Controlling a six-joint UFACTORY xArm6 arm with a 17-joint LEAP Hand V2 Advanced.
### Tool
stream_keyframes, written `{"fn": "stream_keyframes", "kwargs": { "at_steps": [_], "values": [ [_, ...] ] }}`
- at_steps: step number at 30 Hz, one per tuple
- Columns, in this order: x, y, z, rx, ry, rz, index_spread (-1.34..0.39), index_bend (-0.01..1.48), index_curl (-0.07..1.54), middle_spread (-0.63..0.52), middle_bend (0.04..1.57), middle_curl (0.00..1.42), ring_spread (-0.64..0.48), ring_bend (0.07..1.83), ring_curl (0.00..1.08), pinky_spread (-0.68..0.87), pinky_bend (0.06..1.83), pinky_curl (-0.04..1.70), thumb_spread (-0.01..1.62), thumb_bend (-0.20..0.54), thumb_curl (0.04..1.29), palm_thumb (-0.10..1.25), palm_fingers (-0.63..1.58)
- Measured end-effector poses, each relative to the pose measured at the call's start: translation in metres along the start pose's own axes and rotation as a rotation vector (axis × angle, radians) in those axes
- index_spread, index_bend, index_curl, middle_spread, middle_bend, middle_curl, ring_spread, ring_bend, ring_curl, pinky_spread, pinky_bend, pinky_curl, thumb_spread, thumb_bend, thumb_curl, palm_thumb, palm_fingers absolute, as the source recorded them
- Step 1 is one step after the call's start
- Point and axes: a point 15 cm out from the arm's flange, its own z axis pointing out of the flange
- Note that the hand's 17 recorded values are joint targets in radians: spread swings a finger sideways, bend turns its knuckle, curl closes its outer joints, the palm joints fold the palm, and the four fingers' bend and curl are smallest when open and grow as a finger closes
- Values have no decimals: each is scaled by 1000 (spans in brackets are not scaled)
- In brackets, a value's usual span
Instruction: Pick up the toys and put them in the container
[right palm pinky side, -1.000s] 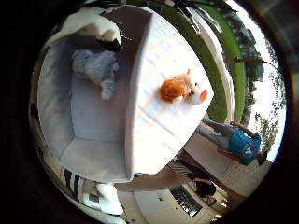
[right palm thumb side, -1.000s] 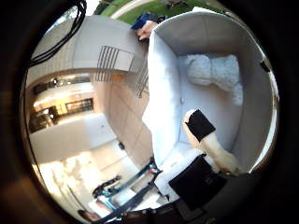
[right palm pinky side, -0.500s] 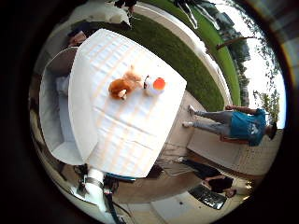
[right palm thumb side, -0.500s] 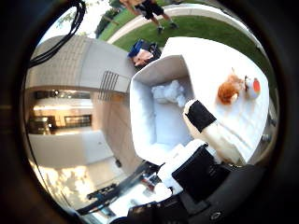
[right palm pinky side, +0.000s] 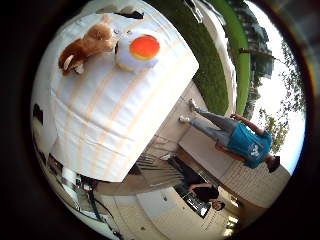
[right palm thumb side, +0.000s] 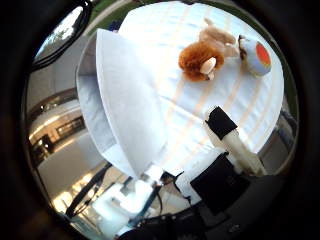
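Moved from above the white container (right palm thumb side: 125, 110), the hand (right palm thumb side: 232, 140) now hangs over the bench (right palm pinky side: 115, 115), fingers straight, near the brown plush toy (right palm thumb side: 202, 57) and round toy (right palm thumb side: 256, 55).

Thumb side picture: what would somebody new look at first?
Probably the fluffy brown lion toy lying on the white striped tablecloth. Right beside it lies a round white toy with an orange patch. The white container stands on the table next to them, and one of the hand's fingers pokes out over the cloth.
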Motion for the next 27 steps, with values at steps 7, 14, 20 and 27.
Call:
{"fn": "stream_keyframes", "kwargs": {
  "at_steps": [7,14,20,27],
  "values": [
    [-8,-38,34,-82,57,-48,-379,171,269,11,171,326,236,339,306,361,436,259,1092,-26,433,813,18],
    [-14,-63,63,-124,126,-58,-336,205,281,5,173,321,235,307,303,357,405,250,1086,-26,432,820,50],
    [-18,-69,66,-120,139,-50,-287,287,319,-88,337,382,191,420,322,352,287,189,1074,-25,434,838,598],
    [-14,-64,52,-64,86,-18,-444,132,233,-192,720,602,59,1039,578,296,439,240,1057,-22,441,878,900]
  ]
}}
